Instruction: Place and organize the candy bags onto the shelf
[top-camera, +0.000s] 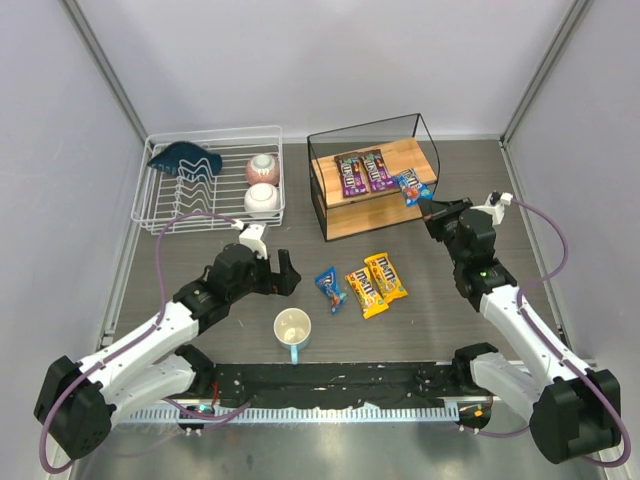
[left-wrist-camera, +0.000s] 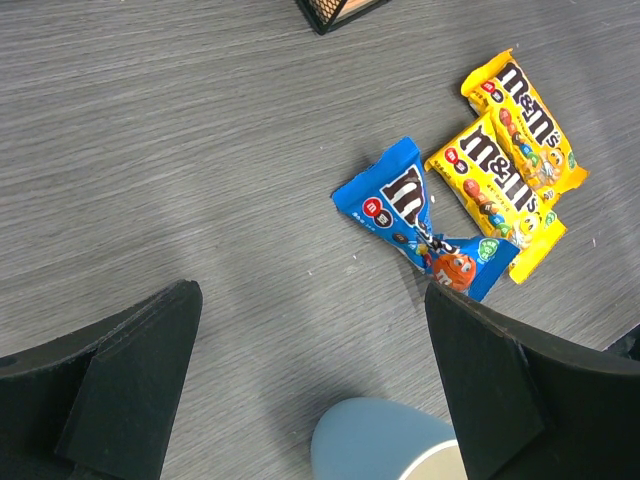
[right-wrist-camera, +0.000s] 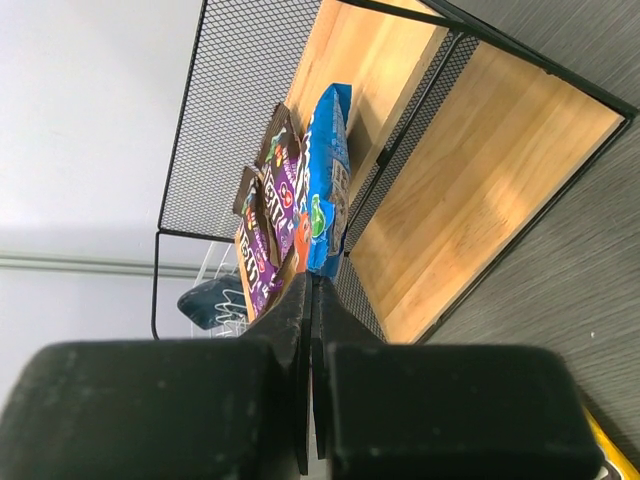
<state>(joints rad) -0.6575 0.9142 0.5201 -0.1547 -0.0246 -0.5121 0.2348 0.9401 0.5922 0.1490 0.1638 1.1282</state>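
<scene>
On the upper wooden board of the black-framed two-tier shelf (top-camera: 360, 222), a purple glossy candy packet (top-camera: 350, 173) lies flat beside a second purple packet (top-camera: 378, 170). A blue candy packet (top-camera: 411, 187) sits tilted at that board's right end, its corner pinched between the closed jaws of the right gripper (top-camera: 434, 210). In front of the shelf, on the grey tabletop (top-camera: 450, 330), lie another blue packet (top-camera: 330, 288) and, overlapping, a yellow-orange packet (top-camera: 365, 293) and a second yellow-orange packet (top-camera: 386, 276); the left gripper (top-camera: 285, 272) hovers just left of them, jaws wide apart, with a pale blue mug (top-camera: 293, 330) farther from the shelf.
</scene>
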